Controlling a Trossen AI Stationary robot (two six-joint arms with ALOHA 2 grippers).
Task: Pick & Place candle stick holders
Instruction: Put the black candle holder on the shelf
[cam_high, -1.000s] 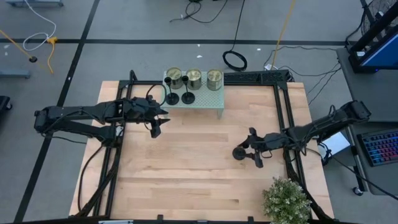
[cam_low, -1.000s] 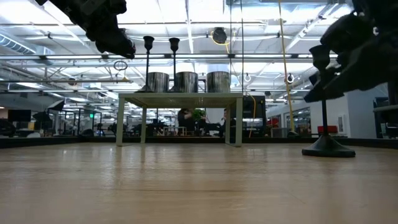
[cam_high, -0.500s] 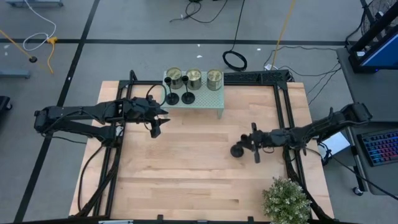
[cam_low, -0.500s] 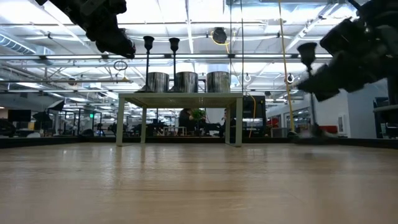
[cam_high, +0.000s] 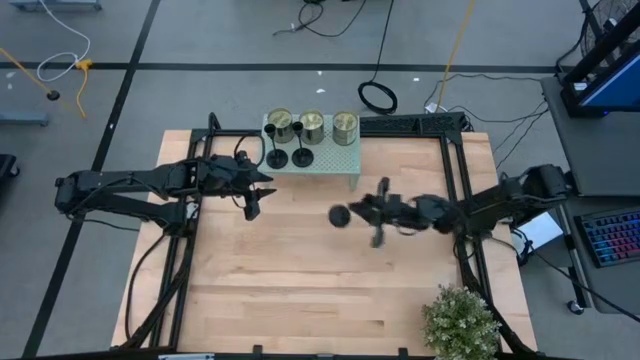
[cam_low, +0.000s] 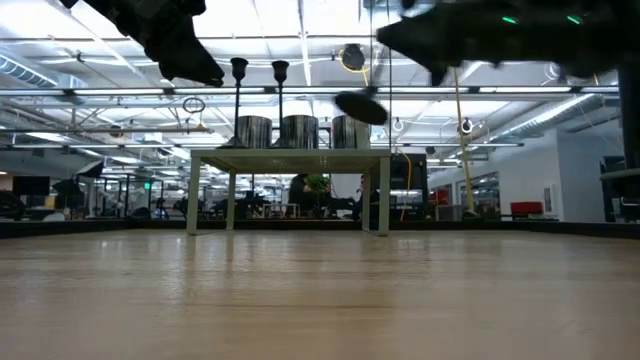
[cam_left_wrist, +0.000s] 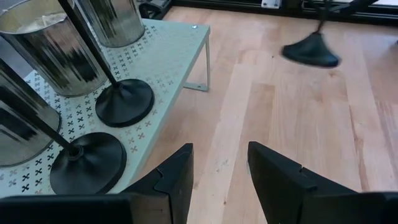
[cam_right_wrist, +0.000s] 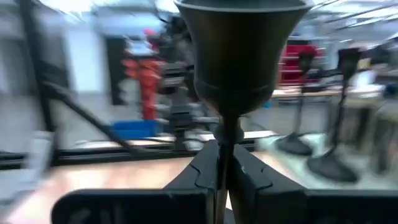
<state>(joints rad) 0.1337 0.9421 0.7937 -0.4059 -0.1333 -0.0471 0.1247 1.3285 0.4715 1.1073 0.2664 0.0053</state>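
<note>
Two black candle stick holders (cam_high: 277, 158) (cam_high: 301, 156) stand by their disc bases on the pale green stand (cam_high: 335, 165) at the table's far side. In the left wrist view their bases (cam_left_wrist: 124, 102) (cam_left_wrist: 87, 163) rest on the stand's perforated top. My right gripper (cam_high: 380, 214) is shut on a third holder (cam_high: 341, 215), which is in the air over the table's middle. My left gripper (cam_high: 252, 206) hovers open just near-left of the stand, its fingers (cam_left_wrist: 177, 174) around nothing. My right gripper pinches the holder's thin stem (cam_right_wrist: 222, 138) between its two fingers, just under the cup top (cam_right_wrist: 239, 43). The fingers come from the table's right side and lie across the stem. The holder is lifted clear and tilted, its disc base (cam_low: 360, 107) toward the stand.
Three greenish-gold tins (cam_high: 312, 125) stand in a row at the back of the stand. A potted plant (cam_high: 460, 322) sits at the near right corner. Black frame rails (cam_high: 458, 170) run along the table's sides. Bare wood (cam_high: 300, 280) lies toward the near edge.
My right gripper has taken the third holder off the table. It has gone up and toward the table's left and far edges, toward the stand. The holder stood upright on the wood; now it hangs clear and tipped.
</note>
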